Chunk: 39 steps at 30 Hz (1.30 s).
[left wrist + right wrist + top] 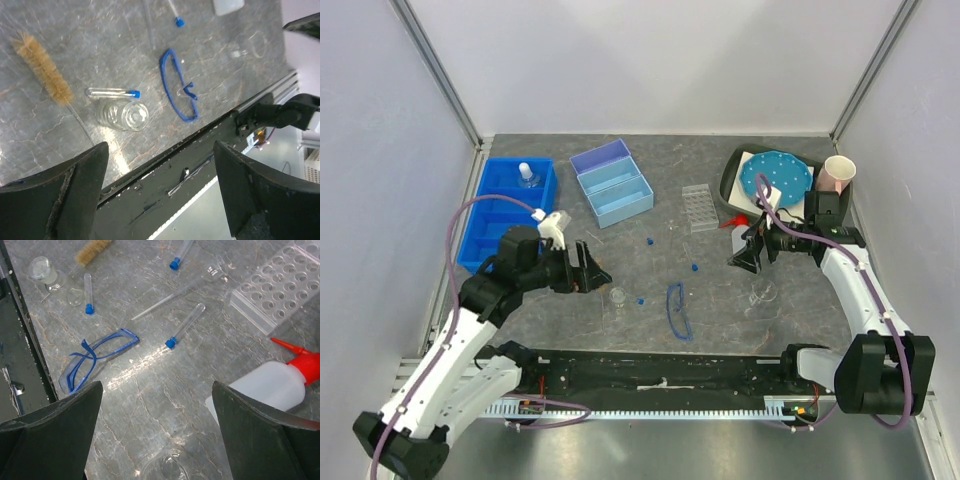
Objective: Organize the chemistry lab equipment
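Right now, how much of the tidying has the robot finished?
Looks done: one small clear glass bottle sits in the dark blue bin. In hand: nothing; the left gripper and right gripper are open, empty. Left: the blue-rimmed safety glasses, the blue-capped clear tubes, the clear glass flask on its side and the white squeeze bottle with red nozzle lie loose on the table.

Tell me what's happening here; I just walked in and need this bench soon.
Lab gear is being tidied. The left end effector and right end effector are both open and empty above the table. Safety glasses, blue-capped tubes, a small flask and a squeeze bottle lie loose; a small bottle sits in the blue bin.
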Motion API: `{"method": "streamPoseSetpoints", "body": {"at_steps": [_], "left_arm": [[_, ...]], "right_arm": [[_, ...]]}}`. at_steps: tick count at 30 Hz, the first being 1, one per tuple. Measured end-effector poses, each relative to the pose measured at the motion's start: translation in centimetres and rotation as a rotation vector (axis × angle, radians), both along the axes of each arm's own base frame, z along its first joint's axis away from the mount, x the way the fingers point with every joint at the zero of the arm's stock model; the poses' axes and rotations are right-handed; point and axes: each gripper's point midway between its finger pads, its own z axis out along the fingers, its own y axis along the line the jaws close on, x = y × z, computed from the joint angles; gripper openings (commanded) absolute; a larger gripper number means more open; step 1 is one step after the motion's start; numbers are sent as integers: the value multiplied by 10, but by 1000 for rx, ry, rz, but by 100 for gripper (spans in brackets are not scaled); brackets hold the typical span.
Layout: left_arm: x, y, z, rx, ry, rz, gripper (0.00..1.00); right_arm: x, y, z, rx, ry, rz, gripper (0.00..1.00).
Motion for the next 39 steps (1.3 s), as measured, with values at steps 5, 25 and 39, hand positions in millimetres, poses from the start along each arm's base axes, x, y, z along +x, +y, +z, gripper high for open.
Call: {"method": "streamPoseSetpoints", "body": {"at_steps": [5, 25, 39], "left_arm": [[-5, -14, -32, 108, 101, -23, 91], [-4, -50, -99, 493, 203, -77, 87], [2, -51, -134, 629, 278, -77, 76]], "right_arm": [[4, -10, -4, 6, 10, -44, 98], [9, -16, -5, 5, -5, -67, 98], [8, -16, -6, 5, -3, -67, 98]]}}
